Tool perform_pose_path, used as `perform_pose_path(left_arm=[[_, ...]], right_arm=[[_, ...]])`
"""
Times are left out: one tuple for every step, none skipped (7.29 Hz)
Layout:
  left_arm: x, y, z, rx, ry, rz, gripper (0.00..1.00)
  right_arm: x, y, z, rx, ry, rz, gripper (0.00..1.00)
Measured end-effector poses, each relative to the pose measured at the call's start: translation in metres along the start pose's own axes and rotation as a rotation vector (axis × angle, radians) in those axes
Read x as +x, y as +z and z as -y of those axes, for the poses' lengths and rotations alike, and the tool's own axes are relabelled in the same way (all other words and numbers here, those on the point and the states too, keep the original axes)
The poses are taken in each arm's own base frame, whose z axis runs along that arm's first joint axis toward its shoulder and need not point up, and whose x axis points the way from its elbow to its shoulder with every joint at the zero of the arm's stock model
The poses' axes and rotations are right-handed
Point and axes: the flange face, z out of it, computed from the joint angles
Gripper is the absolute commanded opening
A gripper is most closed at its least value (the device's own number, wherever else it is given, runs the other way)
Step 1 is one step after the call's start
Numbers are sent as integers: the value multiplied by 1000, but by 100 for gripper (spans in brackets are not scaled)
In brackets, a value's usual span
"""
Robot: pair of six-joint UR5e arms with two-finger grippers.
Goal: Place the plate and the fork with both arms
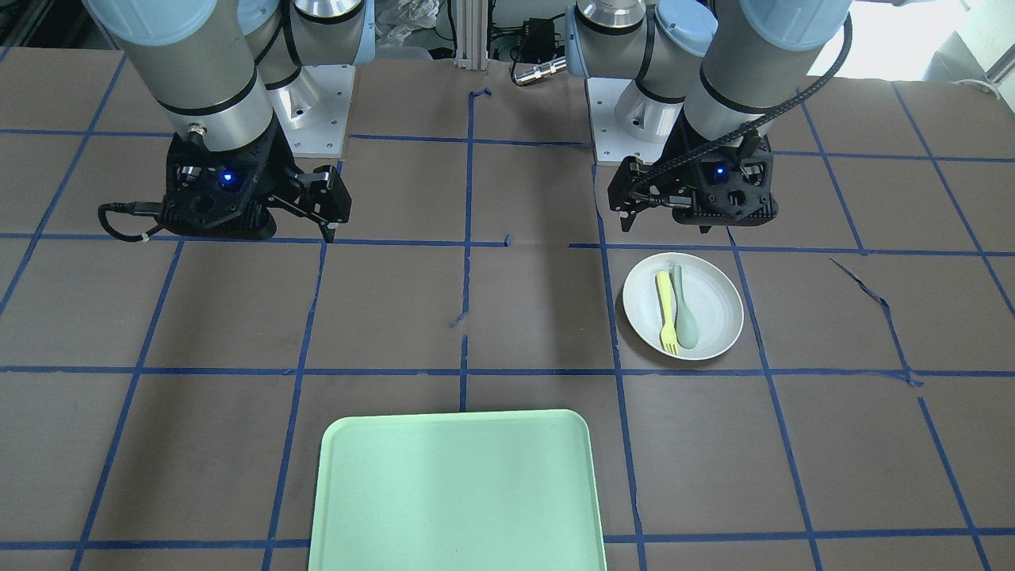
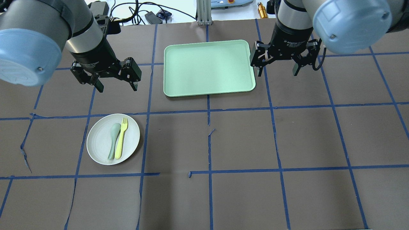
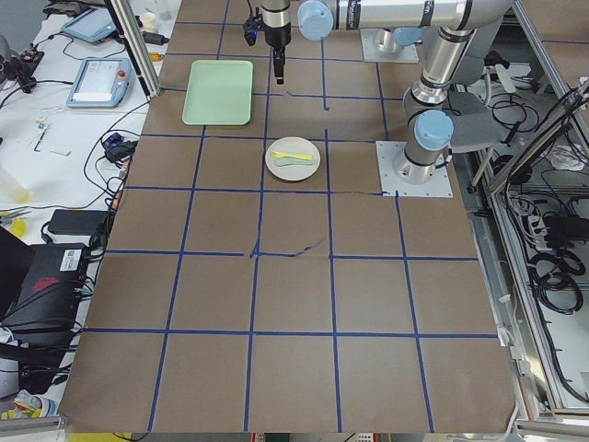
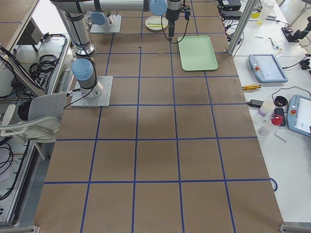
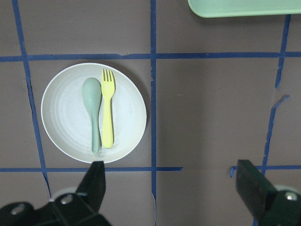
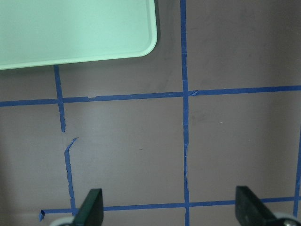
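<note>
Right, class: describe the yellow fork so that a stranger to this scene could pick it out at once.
On the brown table gridded with blue tape, find the round white plate, apart from the pale green rectangular tray. Two plastic utensils lie on it side by side: the fork is the slim pale yellow one with tines, not the grey-green spoon.

A brown table (image 1: 222,309) gridded with blue tape (image 1: 238,370), flanked by cluttered white benches (image 4: 296,165).

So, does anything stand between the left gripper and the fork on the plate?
Nothing visible stands between the left gripper and the plate. On the plate, though, the spoon lies close alongside the fork, which may crowd a grasp.
</note>
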Motion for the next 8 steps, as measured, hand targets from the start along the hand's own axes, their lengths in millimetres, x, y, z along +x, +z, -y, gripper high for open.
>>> perform_pose_path(left_arm=[[-9, 1, 6, 18, -14, 2, 100], [-27, 3, 15, 35, -50, 1, 100], [-61, 7, 24, 39, -105, -4, 100], [-103, 18, 30, 23, -162, -11, 100], [-139, 36, 32, -1, -206, -18, 100], [-168, 58, 31, -27, -221, -26, 100], [-192, 85, 26, -54, -194, -38, 100], [-212, 117, 19, -63, -132, -49, 100]], right_arm=[[0, 1, 0, 0, -1, 0, 100], [-1, 1, 0, 1, -1, 0, 100], [-1, 1, 0, 2, -4, 0, 100], [-1, 1, 2, 6, -10, -1, 100], [-1, 2, 4, 9, -14, -3, 100], [-1, 4, 6, 11, -16, -7, 100], [-1, 5, 7, 13, -16, -10, 100], [-1, 6, 7, 13, -17, -12, 100]])
